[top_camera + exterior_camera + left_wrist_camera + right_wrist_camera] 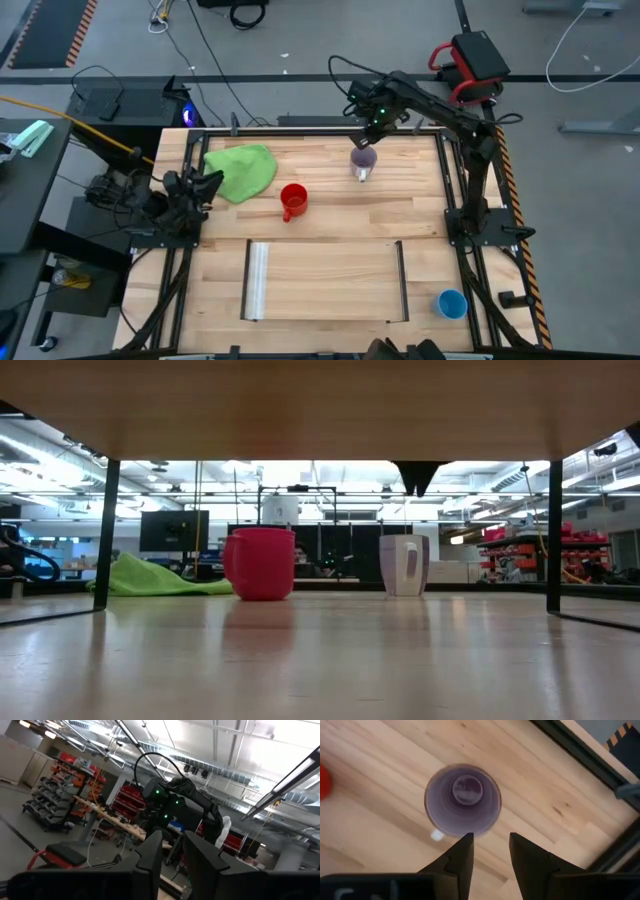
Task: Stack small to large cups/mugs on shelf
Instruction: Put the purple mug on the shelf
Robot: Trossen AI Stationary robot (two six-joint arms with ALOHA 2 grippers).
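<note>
Hovering right hand [490, 851], fingers apart, over purple mug [463, 800] | red mug [293, 201] and green cloth [242, 170] nearby | left hand [172, 852] parted at tabletop [330, 225] edge | shelf [325, 280] bare.

A green cloth [241, 171] lies crumpled on the wooden tabletop [330, 225], toward its far left corner; in the low view the cloth [160, 578] shows as a low, peaked heap on the left. Black frame rails [464, 190] run along the table's edges. Beyond the far edge, black cables [232, 12] trail across the grey floor, and a red and black device [470, 62] sits near the far right corner. A yellow cable [70, 125] crosses the dark side table on the left. In the room behind, red storage bins [515, 548] fill shelving on the right, and a dark monitor [173, 530] stands on the left.
</note>
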